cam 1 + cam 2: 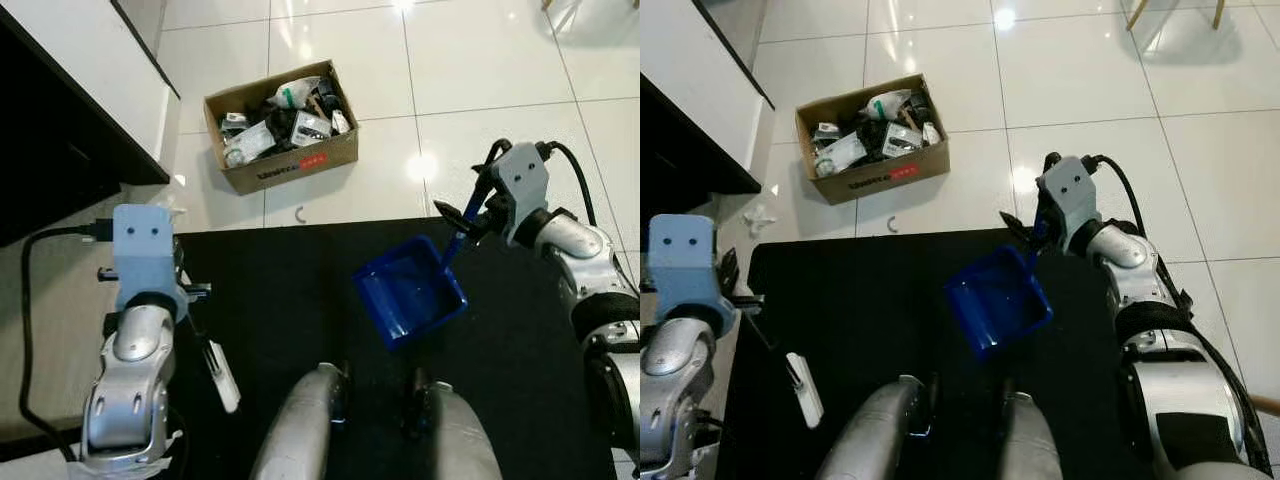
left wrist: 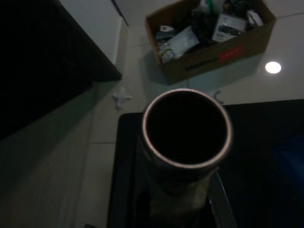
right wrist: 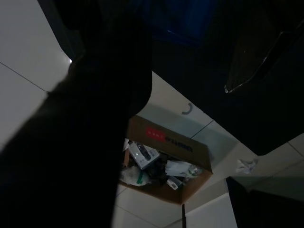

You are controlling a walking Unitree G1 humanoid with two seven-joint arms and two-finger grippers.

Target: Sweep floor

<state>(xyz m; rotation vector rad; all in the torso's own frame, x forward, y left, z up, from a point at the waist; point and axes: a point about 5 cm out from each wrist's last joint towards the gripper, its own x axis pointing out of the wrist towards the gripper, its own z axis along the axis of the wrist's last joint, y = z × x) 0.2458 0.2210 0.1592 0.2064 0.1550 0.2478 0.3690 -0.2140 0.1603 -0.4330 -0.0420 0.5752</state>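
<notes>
Holding the blue dustpan point(image 1: 410, 292) by its handle, your right gripper point(image 1: 462, 222) sits clamped at the right of the frame; the small curved scrap point(image 1: 300, 214) lies up-left of it. Left gripper's point(image 1: 190, 292) fingers: shut on the broom handle.

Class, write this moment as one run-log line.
right gripper: shut on blue dustpan handle, over black mat | left gripper: holds broom | cardboard box on tiles ahead

This is a room in a home. Glossy white floor tiles point(image 1: 480, 60) reflect ceiling lights. A black rug point(image 1: 290, 300) lies on them. Just beyond the rug sits a cardboard box point(image 1: 283, 125) full of household odds and ends, and left of the box stands a white-topped dark cabinet point(image 1: 70, 90).
</notes>
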